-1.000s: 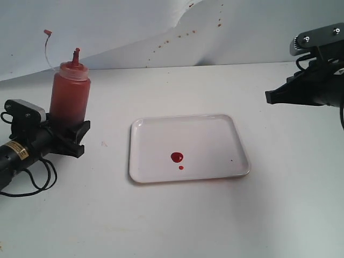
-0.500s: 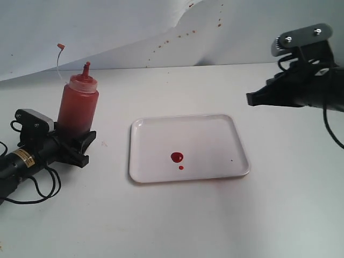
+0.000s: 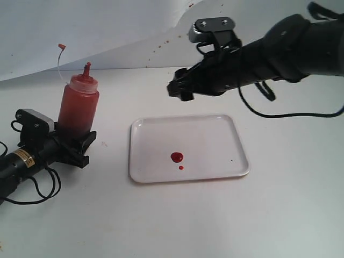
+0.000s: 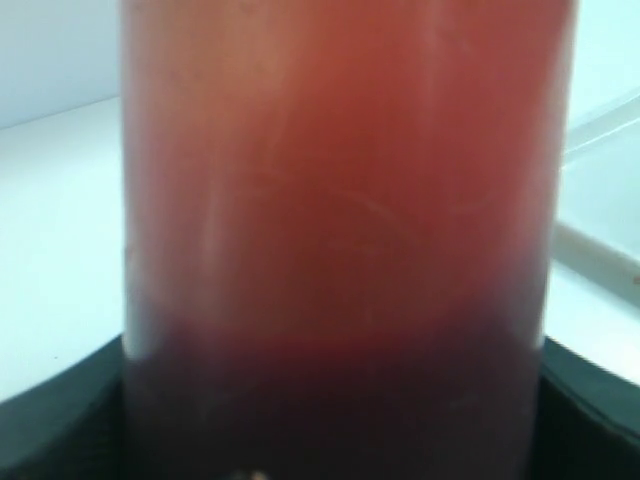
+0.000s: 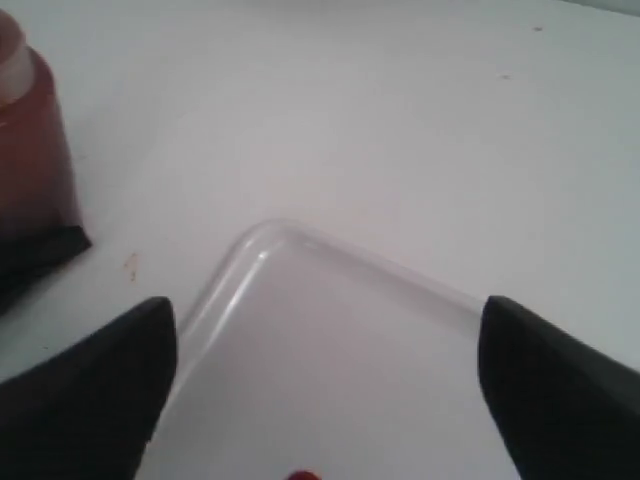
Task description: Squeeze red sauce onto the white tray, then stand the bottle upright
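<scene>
The bottle (image 3: pixel 78 110) stands upright on the table at the left, red-orange with a darker base, its nozzle pointing up. My left gripper (image 3: pixel 75 137) lies low on the table, shut on the bottle's base. In the left wrist view the bottle (image 4: pixel 340 250) fills the frame between the black fingers (image 4: pixel 60 420). The white tray (image 3: pixel 204 137) lies in the middle with a blob of red sauce (image 3: pixel 177 157) and a small drop below it. My right gripper (image 3: pixel 180 88) hovers above the tray's far left corner, open and empty. The right wrist view shows the tray (image 5: pixel 330 330) between its fingers and the bottle (image 5: pixel 30 150).
The bottle's tethered cap (image 3: pixel 62 46) hangs in the air on a thin strap. A black cable (image 3: pixel 37 183) loops on the table by the left arm. A white backdrop sheet (image 3: pixel 107 27) with reddish specks rises behind the table.
The right arm has swung in from the right edge to above the tray's far left corner, and its jaws have opened. The left gripper shifted the bottle slightly right, then held still.
</scene>
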`<state>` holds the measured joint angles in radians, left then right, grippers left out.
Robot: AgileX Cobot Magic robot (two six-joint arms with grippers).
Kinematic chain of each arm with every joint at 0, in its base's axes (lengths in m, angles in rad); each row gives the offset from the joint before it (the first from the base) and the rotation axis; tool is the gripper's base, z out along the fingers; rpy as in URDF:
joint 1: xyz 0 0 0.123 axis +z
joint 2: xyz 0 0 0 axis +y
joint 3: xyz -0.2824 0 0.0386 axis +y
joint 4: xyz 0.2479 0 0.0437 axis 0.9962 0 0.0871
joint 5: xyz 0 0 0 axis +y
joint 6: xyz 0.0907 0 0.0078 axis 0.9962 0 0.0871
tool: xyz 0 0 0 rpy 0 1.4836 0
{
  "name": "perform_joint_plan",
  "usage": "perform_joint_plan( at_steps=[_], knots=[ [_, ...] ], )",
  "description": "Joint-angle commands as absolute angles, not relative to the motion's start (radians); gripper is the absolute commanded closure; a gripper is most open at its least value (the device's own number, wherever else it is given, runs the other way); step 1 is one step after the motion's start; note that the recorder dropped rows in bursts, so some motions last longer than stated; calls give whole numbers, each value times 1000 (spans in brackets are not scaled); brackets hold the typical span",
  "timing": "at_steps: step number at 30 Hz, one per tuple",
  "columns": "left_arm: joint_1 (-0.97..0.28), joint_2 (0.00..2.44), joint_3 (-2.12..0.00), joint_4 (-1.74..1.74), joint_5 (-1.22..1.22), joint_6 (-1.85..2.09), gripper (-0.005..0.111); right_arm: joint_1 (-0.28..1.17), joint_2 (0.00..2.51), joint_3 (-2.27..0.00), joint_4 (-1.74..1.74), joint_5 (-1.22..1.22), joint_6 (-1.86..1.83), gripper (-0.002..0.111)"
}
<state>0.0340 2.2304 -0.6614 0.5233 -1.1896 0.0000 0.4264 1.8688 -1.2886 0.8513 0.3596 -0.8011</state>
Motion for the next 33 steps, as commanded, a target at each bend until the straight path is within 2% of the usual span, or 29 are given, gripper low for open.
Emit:
perform_joint_plan(
  at_steps=[1,10,18,22,27,31,33],
  knots=[
    [36,2231,-669,530,-1221,8,107,483,1941,-1362,948,349,-845,26],
    [36,2275,-669,523,-1221,29,107,523,2050,-1548,1006,512,-848,26],
    [36,2324,-669,510,-1221,31,107,523,2055,-1554,1014,546,-863,26],
    [36,2329,-669,483,-1221,33,103,523,2037,-1554,957,558,-859,30],
    [36,2329,-669,440,-1221,31,81,521,2002,-1554,771,557,-723,37],
    [36,2329,-669,434,-1221,29,52,521,1997,-1554,600,564,-594,38],
    [36,2329,-669,436,-1221,29,43,521,1997,-1554,544,575,-558,38]
  ],
)
